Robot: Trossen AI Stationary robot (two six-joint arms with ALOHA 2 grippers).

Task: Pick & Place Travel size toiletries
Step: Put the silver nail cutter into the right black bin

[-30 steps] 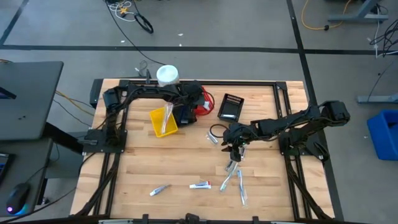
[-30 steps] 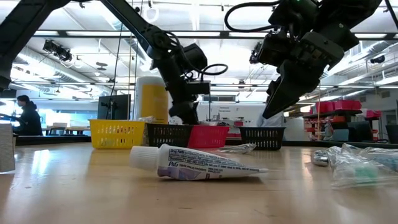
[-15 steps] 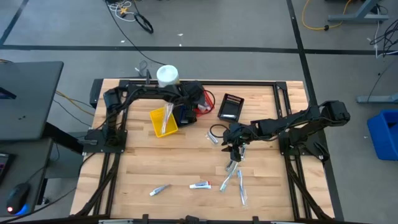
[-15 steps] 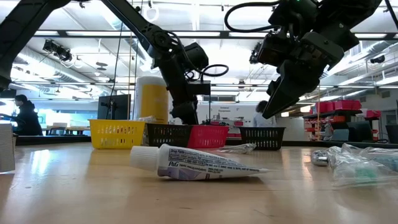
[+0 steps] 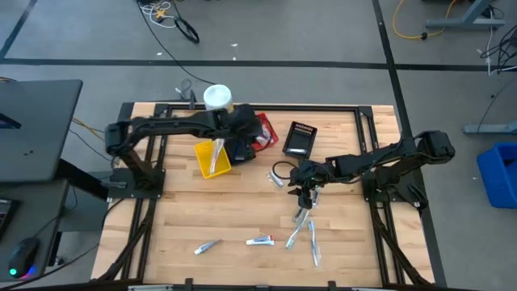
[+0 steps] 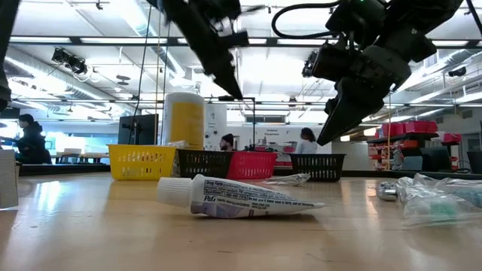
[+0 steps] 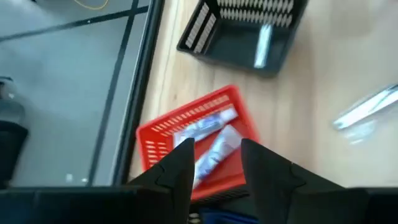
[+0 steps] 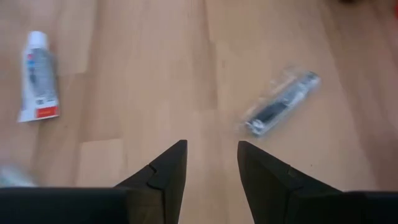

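Left end effector (image 7: 214,158), fingers spread and empty, has risen above the red basket (image 7: 165,130) holding 2 white tubes (image 7: 214,149); right end effector (image 8: 208,158), spread, hovers unchanged mid-tabletop (image 8: 155,93).

The table (image 5: 202,218) is pale wood planks with a smooth, faintly glossy finish. The red basket (image 7: 186,134) and black basket (image 7: 242,31) look like slotted plastic — moulded, slightly shiny. The white tube (image 8: 38,78) seems soft plastic; the packet (image 8: 280,102) is clear, crinkly film.
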